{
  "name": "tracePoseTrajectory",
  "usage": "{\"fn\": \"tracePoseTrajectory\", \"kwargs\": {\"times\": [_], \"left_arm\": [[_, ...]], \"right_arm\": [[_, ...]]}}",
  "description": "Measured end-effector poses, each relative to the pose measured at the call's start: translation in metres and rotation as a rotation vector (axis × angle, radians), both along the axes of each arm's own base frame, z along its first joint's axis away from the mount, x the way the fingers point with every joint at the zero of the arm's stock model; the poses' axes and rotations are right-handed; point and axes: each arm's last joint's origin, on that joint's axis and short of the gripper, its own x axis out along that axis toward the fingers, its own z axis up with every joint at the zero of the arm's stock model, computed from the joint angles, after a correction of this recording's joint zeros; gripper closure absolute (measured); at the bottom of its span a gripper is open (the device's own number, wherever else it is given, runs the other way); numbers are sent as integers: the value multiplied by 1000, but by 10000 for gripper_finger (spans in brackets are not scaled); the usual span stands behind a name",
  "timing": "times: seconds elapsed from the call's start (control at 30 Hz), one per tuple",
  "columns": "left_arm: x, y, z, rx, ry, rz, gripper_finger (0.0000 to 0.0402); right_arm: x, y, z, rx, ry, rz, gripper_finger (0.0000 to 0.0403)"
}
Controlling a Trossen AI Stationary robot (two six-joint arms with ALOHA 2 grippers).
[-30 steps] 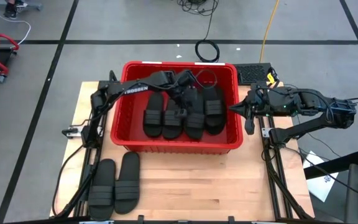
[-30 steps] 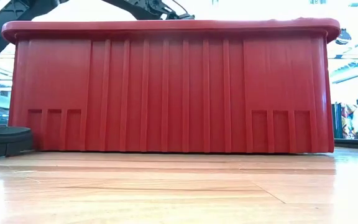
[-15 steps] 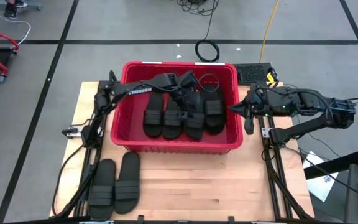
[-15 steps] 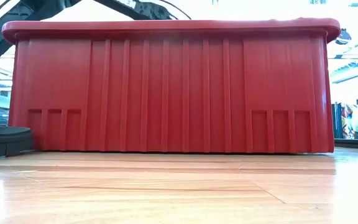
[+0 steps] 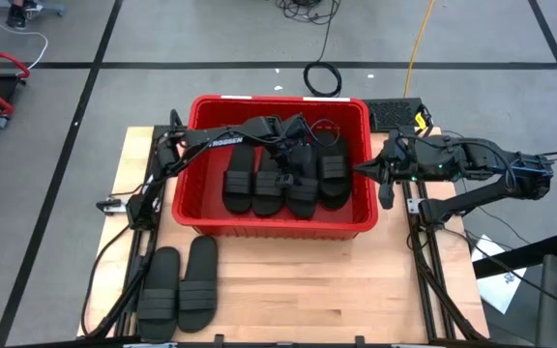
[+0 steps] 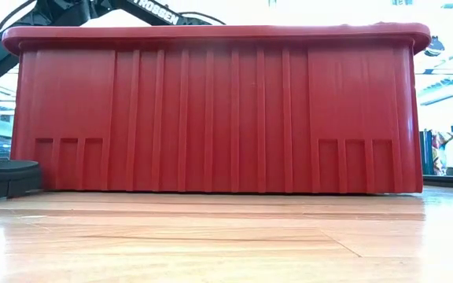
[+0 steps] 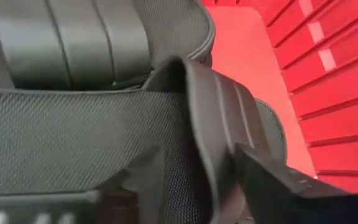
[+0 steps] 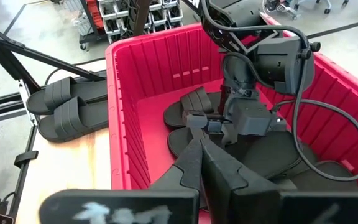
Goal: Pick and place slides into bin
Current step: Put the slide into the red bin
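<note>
The red bin (image 5: 269, 230) stands mid-table and fills the low view (image 6: 211, 110). Several black slides (image 5: 303, 188) lie side by side on its floor. Two more slides (image 5: 180, 282) lie soles down on the table at the near left. My left gripper (image 5: 293, 159) reaches down into the bin and is closing on the ribbed strap of one slide (image 7: 73, 143); it also shows in the right wrist view (image 8: 219, 127). My right gripper (image 5: 364, 170) is shut and empty, hovering at the bin's right rim (image 8: 120, 124). My left gripper (image 7: 197, 149) is closing on the ribbed band strap (image 7: 213, 124) of a slide, one finger under the strap by the footbed and one finger (image 7: 272, 186) on the strap's outer face. The fingers come from above, pointing down. The slide is low among the other slides; whether it rests on them, I cannot tell.
Bare wood lies in front of the bin (image 5: 337, 290). A dark flat device (image 5: 395, 114) sits beyond the table's far right corner. A cable coil (image 5: 322, 77) lies on the floor behind. A person (image 6: 447, 149) shows far off in the room.
My left arm has reached a little farther over the bin toward the table's right edge, and its upper links have sunk in the low view. My left gripper stays low among the slides.
</note>
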Motion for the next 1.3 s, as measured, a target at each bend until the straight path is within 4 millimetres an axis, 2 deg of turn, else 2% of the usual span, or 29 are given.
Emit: {"fn": "tracePoseTrajectory", "kwargs": {"times": [0.07, 0.17, 0.23, 0.43, 0.6, 0.87, 1.0, 1.13, 1.3], "left_arm": [[0, 0, 0, 4, -5, -6, 256], [0, 1, 0, 4, -11, -20, 349], [0, 1, 0, 0, -23, -40, 384], [-4, 0, 18, 68, -86, -93, 397], [-8, 17, 30, 63, -111, -29, 399], [-21, 46, 30, 64, -113, 43, 400], [-22, 51, 27, 56, -99, 79, 399], [-18, 46, 26, 68, -99, 63, 372], [-14, 39, 25, 131, -94, 39, 304]], "right_arm": [[0, 0, 0, 0, 2, 0, 402], [0, 0, 0, -6, 4, 3, 401], [0, 0, 0, -13, 5, 6, 401], [0, 0, 0, -17, 6, 8, 401], [0, 0, 0, -17, 6, 8, 401], [0, 0, 0, -11, 5, 5, 401], [0, 0, 0, -11, 5, 5, 401], [0, 0, 0, -11, 5, 5, 401], [0, 0, 0, -11, 5, 5, 402]]}}
